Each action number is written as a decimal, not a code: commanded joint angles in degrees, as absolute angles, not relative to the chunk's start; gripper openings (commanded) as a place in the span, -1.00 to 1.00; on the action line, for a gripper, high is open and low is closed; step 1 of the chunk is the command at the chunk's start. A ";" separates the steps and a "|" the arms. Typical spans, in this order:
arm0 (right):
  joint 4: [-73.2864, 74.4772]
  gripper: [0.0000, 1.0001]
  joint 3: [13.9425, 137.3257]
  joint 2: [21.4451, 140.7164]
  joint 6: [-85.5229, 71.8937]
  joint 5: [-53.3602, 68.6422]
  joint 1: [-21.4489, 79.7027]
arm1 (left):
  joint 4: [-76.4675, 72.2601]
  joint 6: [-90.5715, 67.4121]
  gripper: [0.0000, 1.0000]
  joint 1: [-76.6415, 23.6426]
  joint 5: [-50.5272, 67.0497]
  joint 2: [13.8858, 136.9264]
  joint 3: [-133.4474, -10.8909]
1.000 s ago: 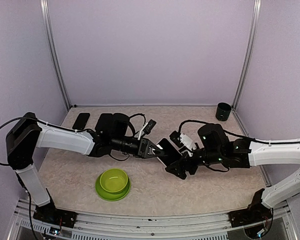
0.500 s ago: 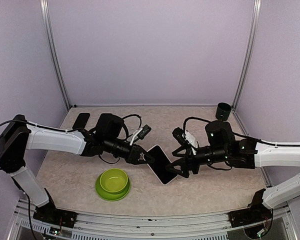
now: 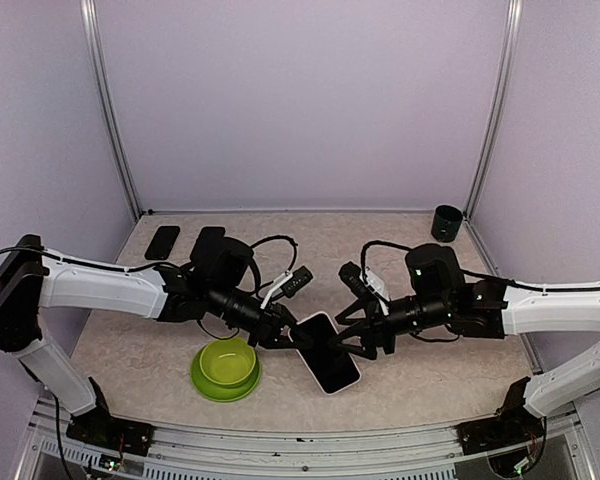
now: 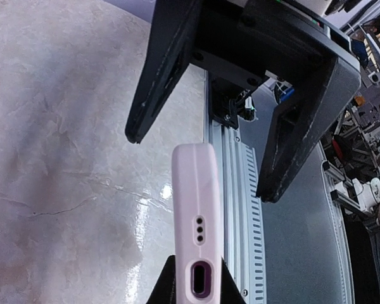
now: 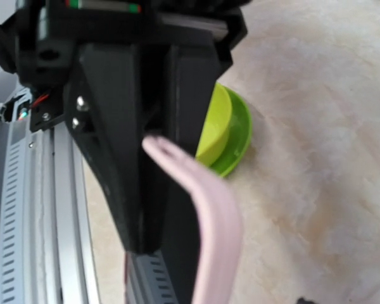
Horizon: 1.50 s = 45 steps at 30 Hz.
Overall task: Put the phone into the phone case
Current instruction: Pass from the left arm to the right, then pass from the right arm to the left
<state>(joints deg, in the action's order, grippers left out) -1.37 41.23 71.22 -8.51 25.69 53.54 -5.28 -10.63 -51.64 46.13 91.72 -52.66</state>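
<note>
The pink phone case [image 3: 331, 366] shows a dark screen face inside its pale rim and hangs tilted over the table front of centre. My left gripper [image 3: 291, 337] is shut on its left end. In the left wrist view the case's edge [image 4: 197, 202], with port and speaker holes, stands pinched between my left gripper's black fingertips [image 4: 163, 289]. My right gripper [image 3: 353, 341] is open at the case's upper right edge, and its fingers [image 4: 299, 126] straddle the far end without touching. The right wrist view is blurred and shows the case edge [image 5: 214, 218] close up.
A green bowl [image 3: 226, 367] sits just left of the case, under the left wrist. A dark phone [image 3: 162, 241] and another dark flat thing [image 3: 209, 235] lie at the back left. A dark cup [image 3: 446, 222] stands at the back right corner. The metal front rail [image 3: 300, 441] is close below the case.
My left gripper and the cased phone have moved toward the front edge, and the case now hangs nearer the bowl. My right gripper's fingers stand apart round its end.
</note>
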 commanded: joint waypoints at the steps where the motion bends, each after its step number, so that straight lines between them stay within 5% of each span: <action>1: -3.03 0.35 40.34 72.59 -8.53 28.91 53.17 | -6.63 -7.66 -1.00 -52.62 49.40 89.30 -52.82; 11: -3.23 0.02 40.59 75.06 -8.30 33.57 53.17 | -6.12 -6.37 -1.00 -53.24 50.34 88.64 -52.82; 16: -3.58 -0.48 40.52 75.31 -8.29 36.00 53.18 | -6.03 -6.09 -0.98 -53.53 50.28 88.70 -52.83; 20: -4.89 -1.00 40.22 75.50 -8.80 38.58 53.15 | -6.60 -6.53 -0.78 -53.44 49.61 88.53 -52.70; 31: -8.30 -1.00 39.43 72.84 -10.98 35.30 53.01 | -15.66 -12.34 0.15 -51.42 45.86 86.02 -48.67; 45: -24.47 -1.00 34.94 68.02 -24.81 29.58 49.75 | -32.81 -24.88 0.27 -48.37 38.64 82.67 -41.99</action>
